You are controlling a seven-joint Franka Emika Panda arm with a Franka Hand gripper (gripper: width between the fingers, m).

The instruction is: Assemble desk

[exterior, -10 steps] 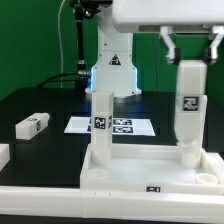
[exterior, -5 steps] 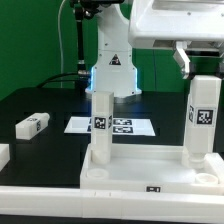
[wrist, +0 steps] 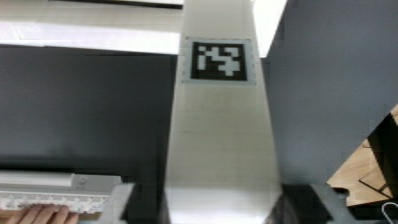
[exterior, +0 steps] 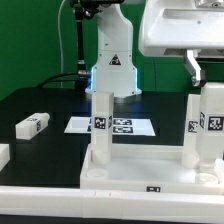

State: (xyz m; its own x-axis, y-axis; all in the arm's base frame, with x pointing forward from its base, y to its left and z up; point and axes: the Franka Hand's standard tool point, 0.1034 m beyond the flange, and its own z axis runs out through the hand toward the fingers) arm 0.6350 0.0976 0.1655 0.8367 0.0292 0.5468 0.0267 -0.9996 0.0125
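So the desk top (exterior: 140, 170) is sitting rim-up at the near edge of the black table (exterior: 50, 105), with one tag on its front wall. Two legs are upright in it: the left leg (exterior: 100, 125) near the exterior view's left end, and the right leg (exterior: 192, 125) at the other end. Just beside that one, a bit nearer the camera, is the held leg (exterior: 214, 140), upright, tag facing out, with the gripper (exterior: 208, 75) clamped on its upper end (only one dark finger (exterior: 192, 68) shows, the other is cut off at the frame edge). In the wrist view the held leg (wrist: 222, 140) runs straight down the middle, tag up high. Its foot is down at the tray's right end; can't tell if it's actually seated. Further out, a loose leg (exterior: 32, 124) lies flat on the table off to the exterior view's left, the marker board (exterior: 130, 127) lies behind the standing legs, and the robot base (exterior: 112, 65) is behind that.
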